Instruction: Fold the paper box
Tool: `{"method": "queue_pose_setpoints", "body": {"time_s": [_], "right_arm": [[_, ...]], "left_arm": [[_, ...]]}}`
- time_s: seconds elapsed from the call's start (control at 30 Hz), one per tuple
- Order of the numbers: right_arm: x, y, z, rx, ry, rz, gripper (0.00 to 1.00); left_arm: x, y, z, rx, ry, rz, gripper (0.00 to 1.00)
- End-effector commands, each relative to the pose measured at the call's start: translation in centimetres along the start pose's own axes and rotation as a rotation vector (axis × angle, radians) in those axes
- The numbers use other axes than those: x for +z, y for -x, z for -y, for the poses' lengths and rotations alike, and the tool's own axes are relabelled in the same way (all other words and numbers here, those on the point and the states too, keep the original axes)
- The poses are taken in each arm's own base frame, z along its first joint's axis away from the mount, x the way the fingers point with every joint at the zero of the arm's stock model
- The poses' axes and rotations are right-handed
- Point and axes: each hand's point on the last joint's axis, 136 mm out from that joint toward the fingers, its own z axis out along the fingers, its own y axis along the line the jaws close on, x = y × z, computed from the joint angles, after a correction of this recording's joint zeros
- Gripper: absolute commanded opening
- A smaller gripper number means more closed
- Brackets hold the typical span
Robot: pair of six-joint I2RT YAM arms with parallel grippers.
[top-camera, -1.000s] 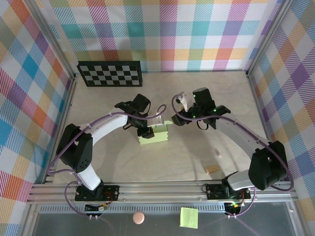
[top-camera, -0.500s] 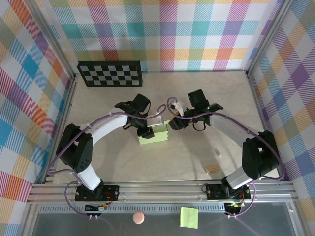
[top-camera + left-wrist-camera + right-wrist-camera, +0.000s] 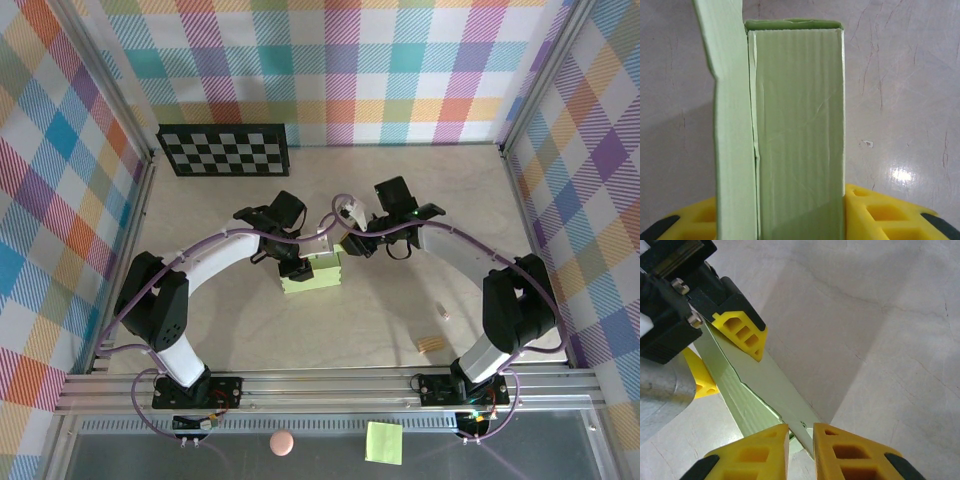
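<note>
Paper box (image 3: 318, 277) on table (image 3: 400, 320), nearward and right of the checkerboard (image 3: 224, 149), half-erected. Left hand (image 3: 297, 267) clamped across the box's width. Right hand (image 3: 801, 435) has swung in over the last second and is nearly closed, fingers either side of a flap edge. Only the left hold looks set; the right hand has still to close on the flap.

Top cam sits high at the near edge, looking down over the whole desk (image 3: 400, 310). Both wrist cams are super close, sharing the paper box (image 3: 795, 125).
</note>
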Motion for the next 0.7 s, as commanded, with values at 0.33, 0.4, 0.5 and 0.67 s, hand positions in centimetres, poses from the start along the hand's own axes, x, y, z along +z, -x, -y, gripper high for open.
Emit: {"method": "queue_pose_setpoints", "body": {"time_s": [0.33, 0.4, 0.5, 0.67], "right_arm": [[0.45, -0.20, -0.58, -0.001, 0.019, -0.026, 0.19], [0.46, -0.32, -0.55, 0.002, 0.015, -0.030, 0.19], [0.47, -0.38, -0.47, 0.004, 0.006, -0.034, 0.20], [0.39, -0.33, -0.38, 0.005, -0.010, -0.034, 0.17]], "left_arm": [[-0.09, 0.35, -0.53, -0.012, 0.035, -0.010, 0.42], [-0.06, 0.30, -0.53, -0.015, 0.035, -0.011, 0.41], [-0.12, 0.34, -0.56, -0.017, 0.038, -0.010, 0.41], [-0.13, 0.37, -0.64, -0.020, 0.042, -0.009, 0.41]]}}
